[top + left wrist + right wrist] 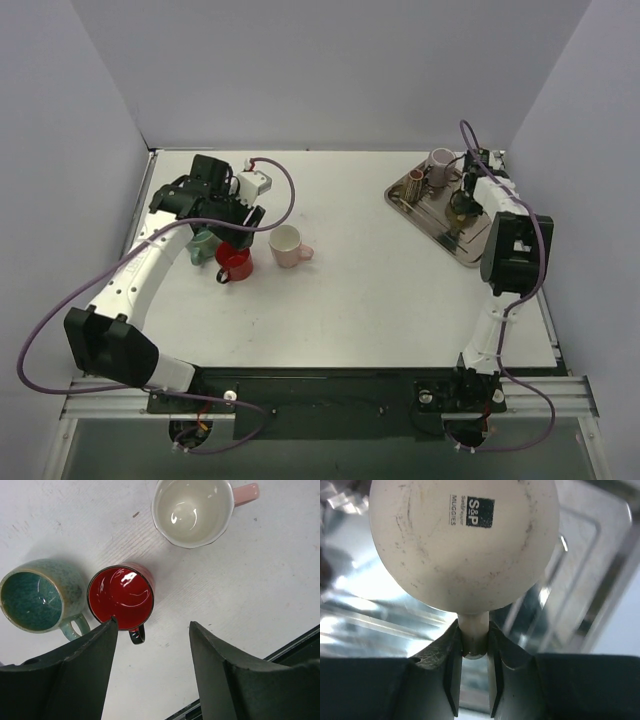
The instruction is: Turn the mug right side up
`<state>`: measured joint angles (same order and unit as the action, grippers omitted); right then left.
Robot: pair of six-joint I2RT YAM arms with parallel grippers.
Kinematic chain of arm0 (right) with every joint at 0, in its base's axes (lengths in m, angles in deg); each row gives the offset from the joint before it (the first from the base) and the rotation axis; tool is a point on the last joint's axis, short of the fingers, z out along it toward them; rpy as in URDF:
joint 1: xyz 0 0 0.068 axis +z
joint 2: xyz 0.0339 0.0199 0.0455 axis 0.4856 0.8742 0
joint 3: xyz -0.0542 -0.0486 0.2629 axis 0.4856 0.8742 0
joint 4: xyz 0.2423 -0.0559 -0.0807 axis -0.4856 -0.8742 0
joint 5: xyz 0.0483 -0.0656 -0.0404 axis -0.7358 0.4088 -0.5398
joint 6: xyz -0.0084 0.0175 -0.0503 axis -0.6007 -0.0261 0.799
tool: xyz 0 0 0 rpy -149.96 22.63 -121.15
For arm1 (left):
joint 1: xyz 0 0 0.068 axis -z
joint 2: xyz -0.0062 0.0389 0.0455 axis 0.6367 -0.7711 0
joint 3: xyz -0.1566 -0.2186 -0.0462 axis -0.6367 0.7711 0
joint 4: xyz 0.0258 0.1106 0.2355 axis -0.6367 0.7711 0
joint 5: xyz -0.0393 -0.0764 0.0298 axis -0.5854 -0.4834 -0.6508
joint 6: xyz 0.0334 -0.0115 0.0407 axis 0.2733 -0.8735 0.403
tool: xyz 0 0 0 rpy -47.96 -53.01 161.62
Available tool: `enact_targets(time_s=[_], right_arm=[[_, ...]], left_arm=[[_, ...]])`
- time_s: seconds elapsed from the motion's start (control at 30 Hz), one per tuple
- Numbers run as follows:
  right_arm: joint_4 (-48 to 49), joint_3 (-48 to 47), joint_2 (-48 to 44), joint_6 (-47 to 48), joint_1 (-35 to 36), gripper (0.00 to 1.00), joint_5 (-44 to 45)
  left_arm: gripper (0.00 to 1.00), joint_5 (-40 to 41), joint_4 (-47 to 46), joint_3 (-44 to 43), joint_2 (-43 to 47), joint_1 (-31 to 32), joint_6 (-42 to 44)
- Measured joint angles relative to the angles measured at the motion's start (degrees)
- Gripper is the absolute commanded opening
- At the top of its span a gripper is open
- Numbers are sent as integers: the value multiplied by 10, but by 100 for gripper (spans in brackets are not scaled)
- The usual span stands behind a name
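A cream mug (441, 162) stands upside down on the metal tray (432, 222) at the back right. The right wrist view shows its printed base (465, 545) facing the camera. My right gripper (474, 647) is shut on the mug's handle (473, 625), and in the top view it (462, 176) sits over the mug. My left gripper (152, 630) is open and empty, hovering over the table beside the red mug (121, 597); it also shows in the top view (236, 232).
Three upright mugs stand at the left: red (235, 262), teal (203, 245) (37, 600) and pink (288, 245) (192, 510). The tray (592, 565) also carries a small brown cup (415, 182) and a dark object (460, 206). Grey walls enclose the table.
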<state>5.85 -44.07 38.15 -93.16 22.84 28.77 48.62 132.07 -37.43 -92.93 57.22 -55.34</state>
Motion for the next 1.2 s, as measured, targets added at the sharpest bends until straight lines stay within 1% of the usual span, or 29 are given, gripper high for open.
enact_targets(time_s=[0.1, 0.13, 0.23, 0.27, 0.37, 0.43, 0.5, 0.6, 0.67, 0.8, 0.93, 1.03, 1.07, 1.1, 1.17, 1.2], right_arm=[[9, 109, -96, 2, -1, 0, -14], [10, 152, -144, 1, -1, 0, -21], [21, 225, -279, -10, 2, 0, -41], [25, 239, -319, -13, 3, 0, -46], [36, 268, -449, -19, 30, 0, -46], [53, 268, -506, -24, 65, 0, -53], [81, 268, -554, -39, 115, 0, -85], [109, 268, -584, -61, 190, 0, -116], [114, 267, -587, -76, 230, 0, -131], [115, 270, -576, -97, 268, 0, -132], [128, 270, -558, -122, 305, 0, -123], [152, 271, -547, -141, 333, 0, -115], [164, 273, -545, -149, 341, 0, -111], [178, 276, -544, -156, 349, 0, -108], [209, 287, -544, -174, 365, 0, -102], [221, 291, -544, -180, 371, 0, -98]], left_arm=[[71, -22, 3, -4, 12, 0, -1], [71, -35, 5, -9, 17, 0, -3], [73, -75, 4, -22, 27, 0, -11], [76, -91, 3, -28, 30, 0, -17], [79, -150, 1, -47, 36, 0, -34], [80, -195, 1, -63, 37, -1, -45], [82, -254, -3, -78, 39, -1, -64], [83, -323, -35, -82, 48, -1, -113], [83, -352, -74, -80, 51, -1, -157], [83, -383, -147, -67, 48, -1, -233], [84, -412, -233, -25, 27, 0, -323], [84, -434, -347, 48, 3, 3, -441], [84, -438, -397, 77, -5, 4, -487], [87, -440, -450, 106, -13, 6, -541], [88, -438, -566, 160, -21, 9, -649], [88, -435, -607, 175, -23, 10, -685]])
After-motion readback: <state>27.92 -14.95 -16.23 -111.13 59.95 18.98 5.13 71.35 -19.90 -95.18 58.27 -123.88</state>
